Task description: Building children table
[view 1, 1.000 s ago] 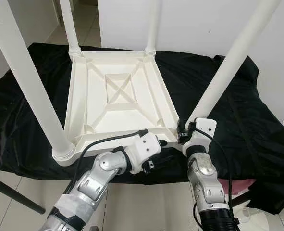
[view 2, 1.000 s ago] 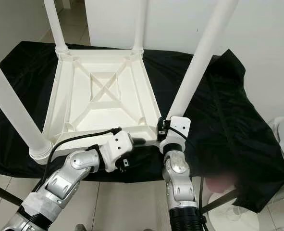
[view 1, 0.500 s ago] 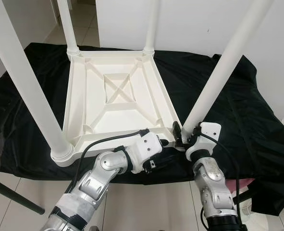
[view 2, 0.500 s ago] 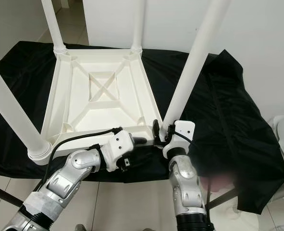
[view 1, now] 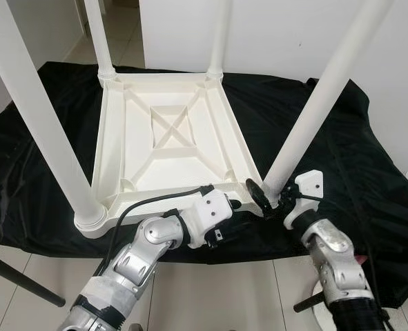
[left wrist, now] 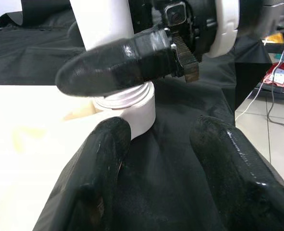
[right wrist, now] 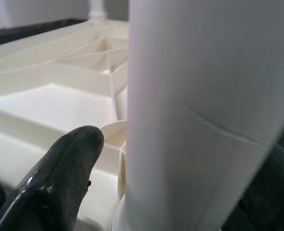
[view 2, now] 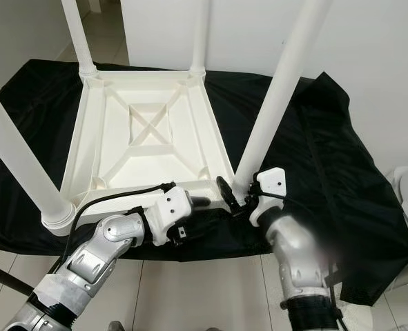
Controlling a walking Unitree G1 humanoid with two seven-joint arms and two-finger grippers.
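A: The right gripper (view 1: 264,198) has been swinging out to the right over the last second; its forearm is now slanting in from the side instead of rising straight beneath the corner.

B: And the jaws?

A: They are standing apart around the foot of the near-right white round plastic table leg (view 1: 321,103), one finger (right wrist: 67,166) on the tabletop side and the other behind. Whether the pads are pressing, I cannot tell.

B: So the leg is lying between them?

A: Yes, its long axis is rising up and away from the jaws, leaning outward from its socket in the upturned white ribbed plastic tabletop (view 1: 169,138) on the black cloth (view 1: 342,158).

B: The left gripper (left wrist: 154,159)?

A: Its jaws are gaping, empty, just beside that same corner, pointing at the socket collar. The right is nearer the leg.
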